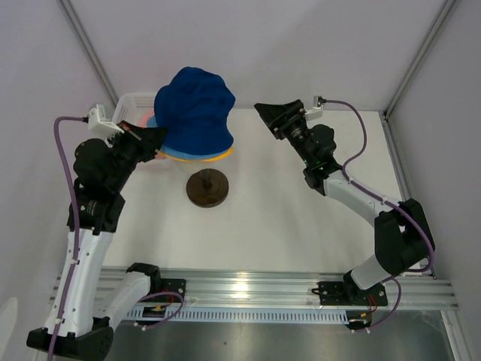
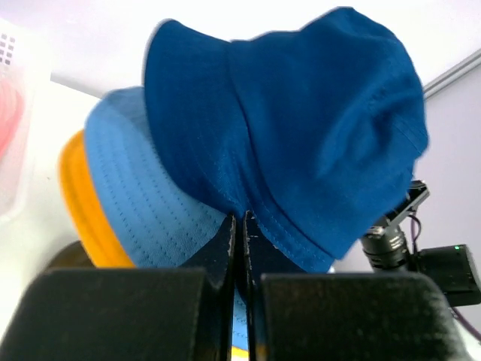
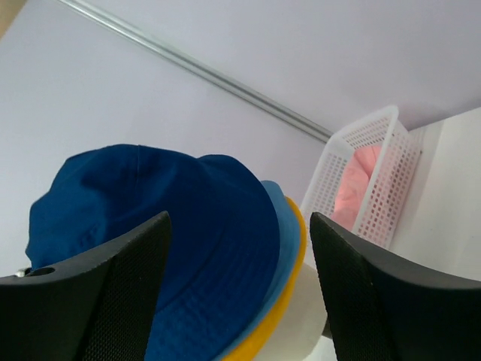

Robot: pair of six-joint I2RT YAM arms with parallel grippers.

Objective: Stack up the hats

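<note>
Stack status: navy hat (image 1: 197,105) sits on top, over light blue hat (image 2: 143,195) and yellow hat (image 2: 83,195), above the dark round base (image 1: 207,188) on the counter (image 1: 301,226). Pink hat (image 3: 353,188) lies in the white basket (image 3: 391,173). My left pincer (image 2: 239,226) is closed, tips at the navy brim; can't tell if cloth is pinched. Right pincer (image 1: 268,119) is wide, clear of the stack. My read: navy placement is wrapping up. Next I need a brim pinch on pink inside the basket.
</note>
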